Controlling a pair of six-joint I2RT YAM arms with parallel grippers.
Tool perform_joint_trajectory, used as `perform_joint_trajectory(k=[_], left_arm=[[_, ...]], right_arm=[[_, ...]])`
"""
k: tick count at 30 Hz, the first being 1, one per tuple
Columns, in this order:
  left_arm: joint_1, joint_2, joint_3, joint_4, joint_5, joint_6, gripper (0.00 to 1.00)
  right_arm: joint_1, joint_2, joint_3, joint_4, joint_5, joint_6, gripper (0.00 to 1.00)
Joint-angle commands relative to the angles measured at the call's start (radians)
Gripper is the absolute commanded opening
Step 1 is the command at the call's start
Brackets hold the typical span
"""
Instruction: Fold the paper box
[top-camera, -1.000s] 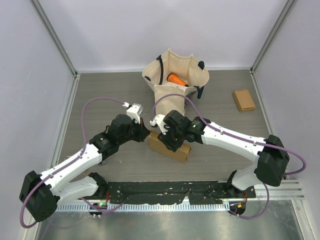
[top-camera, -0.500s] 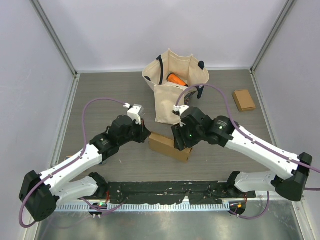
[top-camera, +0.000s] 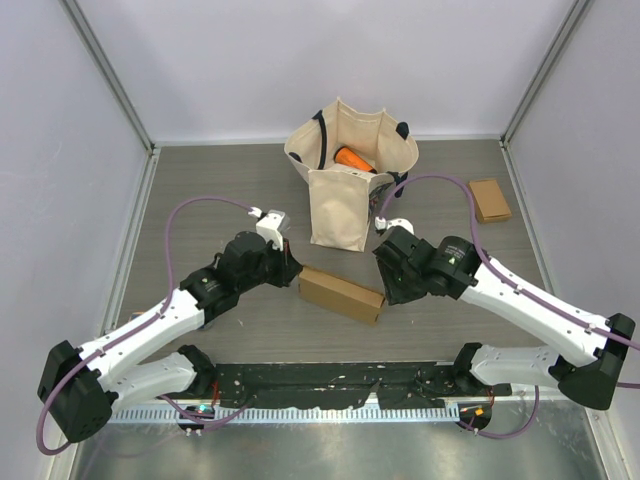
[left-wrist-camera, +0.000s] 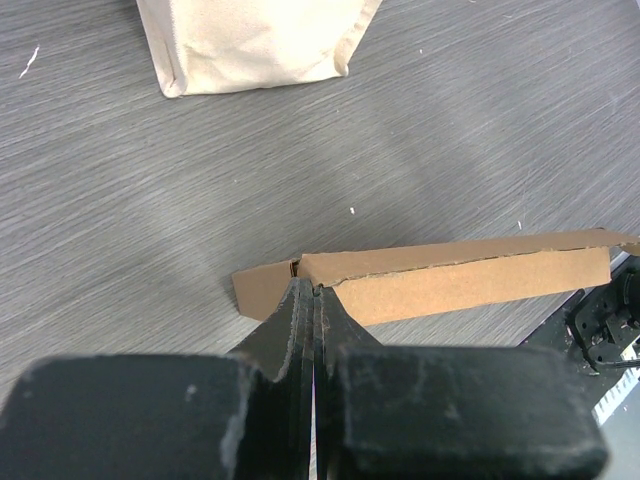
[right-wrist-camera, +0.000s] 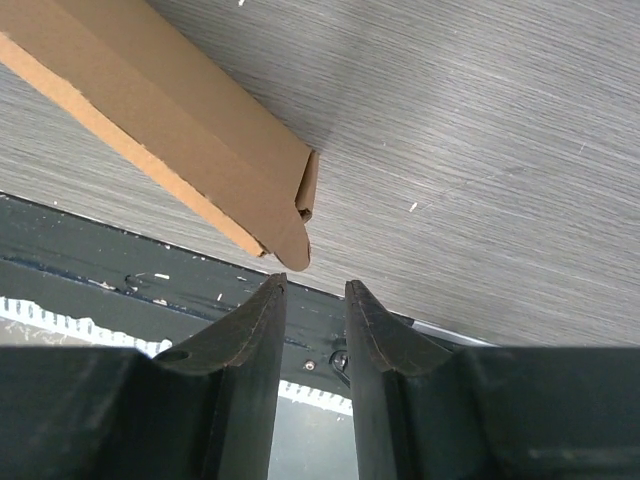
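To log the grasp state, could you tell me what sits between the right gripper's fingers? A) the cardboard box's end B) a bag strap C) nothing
C: the right gripper shows an empty gap between its fingers, with the cardboard box corner just beyond the tips.

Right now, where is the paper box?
In the top view the paper box lies mid-table, just nearer the arms than the tote bag, between the left gripper and the right gripper.
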Motion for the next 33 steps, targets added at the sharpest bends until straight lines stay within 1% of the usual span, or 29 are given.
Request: perform_joint_trajectory(k=[1,9,12,15,16,19,26,27,28,32,33], left_arm=[[-0.008,0.011,0.020,-0.046,-0.005,0.026,0.00],[-0.009,0.003,0.014,-0.050,-0.004,0.028,0.00],[-0.009,-0.001,0.014,-0.053,-0.004,0.028,0.00],[-0.009,-0.008,0.013,-0.056,-0.004,0.029,0.00],[-0.008,-0.008,0.014,-0.059,-0.004,0.031,0.00],[-0.009,-0.011,0.013,-0.061,-0.004,0.029,0.00],[-0.009,-0.014,0.010,-0.061,-0.004,0.026,0.00],[-0.008,-0.014,0.008,-0.061,-0.005,0.026,0.00],[-0.009,-0.015,0.007,-0.061,-0.004,0.026,0.00],[-0.008,-0.015,0.005,-0.061,-0.004,0.026,0.00],[-0.009,-0.015,0.005,-0.063,-0.004,0.026,0.00]], right_arm=[[-0.003,-0.018,-0.024,0.054,0.026,0.016,0.35],[-0.003,-0.010,-0.047,0.117,-0.037,-0.022,0.37],[-0.003,-0.005,-0.058,0.134,-0.037,-0.033,0.38],[-0.003,0.009,-0.066,0.139,-0.022,-0.036,0.31],[-0.003,0.009,-0.067,0.139,-0.016,-0.038,0.24],[-0.003,0.009,-0.076,0.148,-0.013,-0.036,0.17],[-0.003,0.010,-0.086,0.151,0.001,-0.032,0.16],[-0.003,0.016,-0.086,0.144,0.004,-0.035,0.18],[-0.003,0.016,-0.083,0.136,0.006,-0.036,0.23],[-0.003,0.015,-0.090,0.139,0.018,-0.036,0.22],[-0.003,0.016,-0.090,0.139,0.019,-0.038,0.20]])
